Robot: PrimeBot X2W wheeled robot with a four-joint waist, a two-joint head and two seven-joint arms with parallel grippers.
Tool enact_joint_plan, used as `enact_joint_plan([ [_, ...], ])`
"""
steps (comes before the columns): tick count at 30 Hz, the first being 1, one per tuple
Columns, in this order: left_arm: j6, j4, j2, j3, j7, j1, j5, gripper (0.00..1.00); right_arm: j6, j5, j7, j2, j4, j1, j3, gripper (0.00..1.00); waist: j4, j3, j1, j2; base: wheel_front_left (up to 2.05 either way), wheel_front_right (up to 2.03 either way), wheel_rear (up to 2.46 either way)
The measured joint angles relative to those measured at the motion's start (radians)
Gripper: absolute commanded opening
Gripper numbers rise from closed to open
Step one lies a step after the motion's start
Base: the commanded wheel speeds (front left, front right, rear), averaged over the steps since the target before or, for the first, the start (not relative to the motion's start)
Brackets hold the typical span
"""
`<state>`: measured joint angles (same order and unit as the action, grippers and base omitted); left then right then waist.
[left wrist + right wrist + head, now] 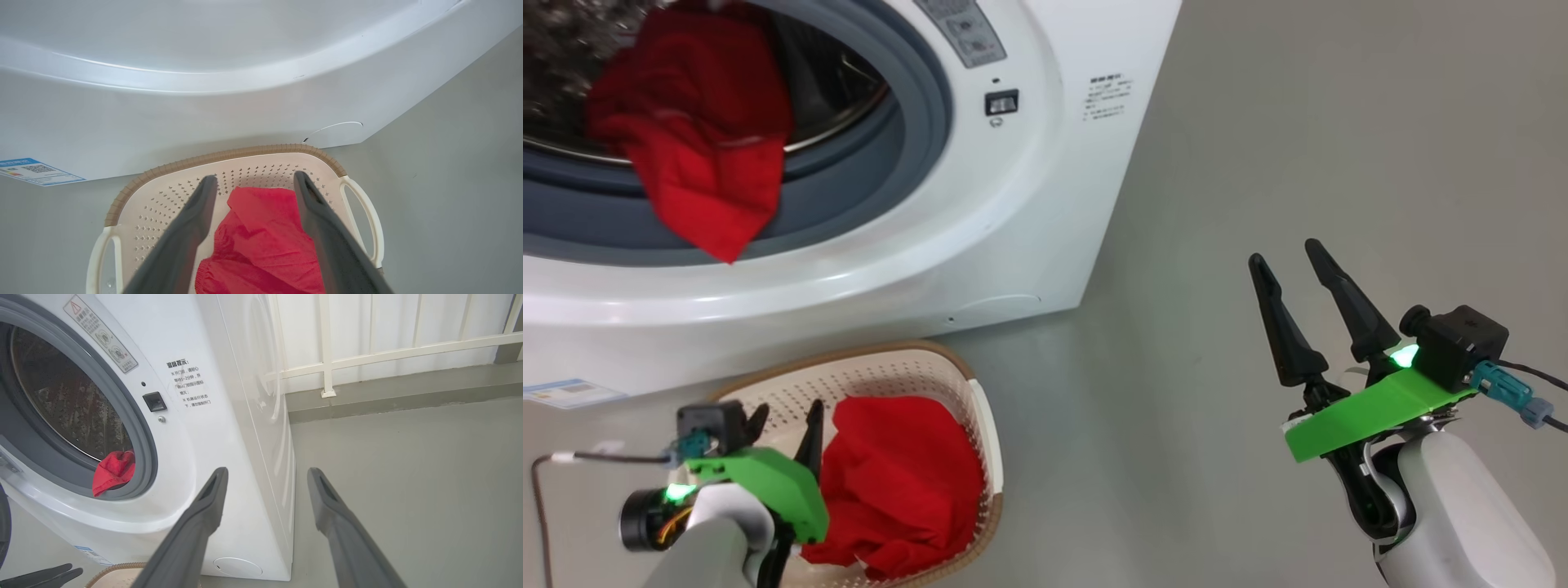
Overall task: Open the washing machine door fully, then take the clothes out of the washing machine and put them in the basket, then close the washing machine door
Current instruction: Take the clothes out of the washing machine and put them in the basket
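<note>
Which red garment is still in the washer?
The upper bright red soft garment, draped over the grey rubber ring; the other garment lies in the cream perforated plastic basket.

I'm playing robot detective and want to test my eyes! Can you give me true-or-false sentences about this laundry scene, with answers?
A red garment lies in the basket. True.
No clothes remain to unload. False: a second red garment hangs over the washing machine's grey ring.
The left gripper is squeezing cloth. False: it is open above the basket, holding nothing.
The right gripper is open over the floor. True.
The basket stands on the washing machine. False: it sits on the floor before it.
</note>
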<state>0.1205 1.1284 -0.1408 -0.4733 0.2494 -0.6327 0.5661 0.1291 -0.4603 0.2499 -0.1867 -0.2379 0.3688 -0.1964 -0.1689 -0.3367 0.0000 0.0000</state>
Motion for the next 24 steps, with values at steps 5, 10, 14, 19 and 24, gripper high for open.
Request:
enact_joint_plan([
  [5, 0.007, -0.074, -0.023, 0.028, 0.000, 0.058, -0.002, 1.00, 0.000, 0.000, 0.000, -0.003, -0.006, -0.004, 0.000, 1.00, 0.020, 0.034, 0.0000, 0.0000, 0.00, 0.00, 0.00],
  [10, 0.007, -0.181, -0.033, 0.061, 0.000, 0.106, -0.026, 1.00, 0.000, 0.000, 0.000, -0.005, -0.014, -0.029, 0.000, 1.00, 0.042, 0.067, 0.0000, 0.0000, 0.00, 0.00, 0.00],
  [14, -0.014, -0.288, -0.042, 0.113, 0.000, 0.159, -0.036, 1.00, 0.000, -0.001, 0.000, -0.005, -0.017, -0.040, -0.004, 1.00, 0.058, 0.092, 0.0000, 0.0000, 0.00, 0.00, 0.00],
  [19, -0.037, -0.430, -0.044, 0.166, 0.000, 0.237, -0.048, 1.00, 0.000, -0.005, 0.000, -0.008, -0.019, -0.048, -0.007, 1.00, 0.074, 0.122, 0.0000, 0.0000, 0.00, 0.00, 0.00],
  [24, -0.049, -0.532, -0.046, 0.180, 0.000, 0.309, -0.058, 1.00, 0.000, -0.008, 0.000, -0.013, -0.030, -0.065, -0.014, 1.00, 0.083, 0.153, 0.0000, 0.0000, 0.00, 0.00, 0.00],
])
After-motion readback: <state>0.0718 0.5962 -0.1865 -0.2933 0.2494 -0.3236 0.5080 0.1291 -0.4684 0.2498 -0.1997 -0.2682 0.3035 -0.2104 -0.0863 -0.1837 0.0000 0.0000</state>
